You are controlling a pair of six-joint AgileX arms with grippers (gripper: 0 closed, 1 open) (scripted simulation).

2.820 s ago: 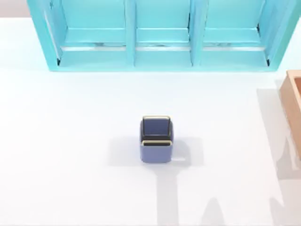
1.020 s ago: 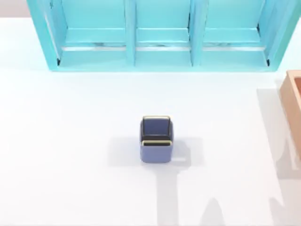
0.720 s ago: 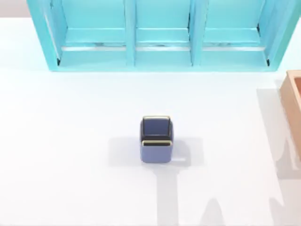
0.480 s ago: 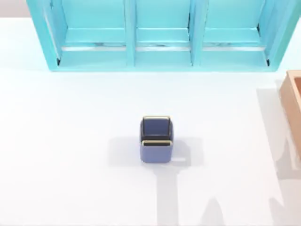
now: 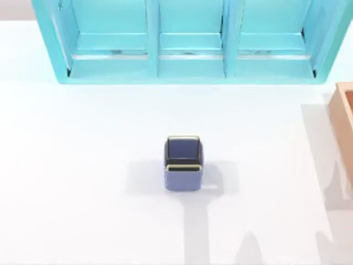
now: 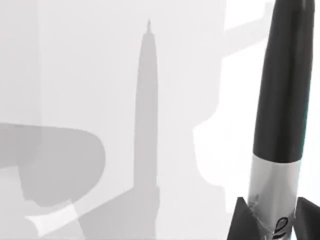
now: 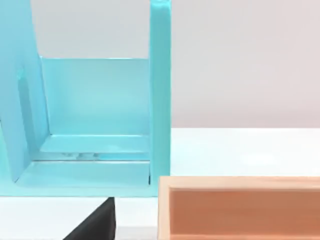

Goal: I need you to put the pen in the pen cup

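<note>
Carry step: black-and-silver pen (image 6: pixel 280 100) clamped in left gripper (image 6: pixel 272 222). Next: alignment over periwinkle-blue square gold-rimmed pen cup (image 5: pixel 183 164). Right gripper state: cannot tell.

The light is bright and even, and the white tabletop (image 5: pixel 83 165) looks almost overexposed. Soft grey shadows fall around the pen cup (image 5: pixel 183 164) and along the near and right sides in the top view. In the left wrist view, the pen (image 6: pixel 280 115) throws a long pale shadow on the tabletop. Edges look a little soft.
</note>
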